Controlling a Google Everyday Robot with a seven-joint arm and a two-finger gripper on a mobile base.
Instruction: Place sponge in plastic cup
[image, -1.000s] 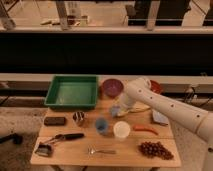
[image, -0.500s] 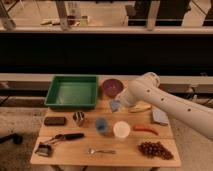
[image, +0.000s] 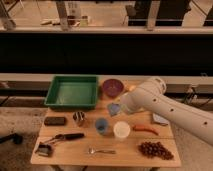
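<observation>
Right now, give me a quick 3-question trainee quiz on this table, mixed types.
1. True or false: the sponge already lies in the blue cup.
2. The gripper, above the middle of the table, is: A open, B shut on the sponge, C out of view?
3. Which cup stands between the blue cup and the red chili?
Key: 1 false; 2 B; 3 the white cup.
</observation>
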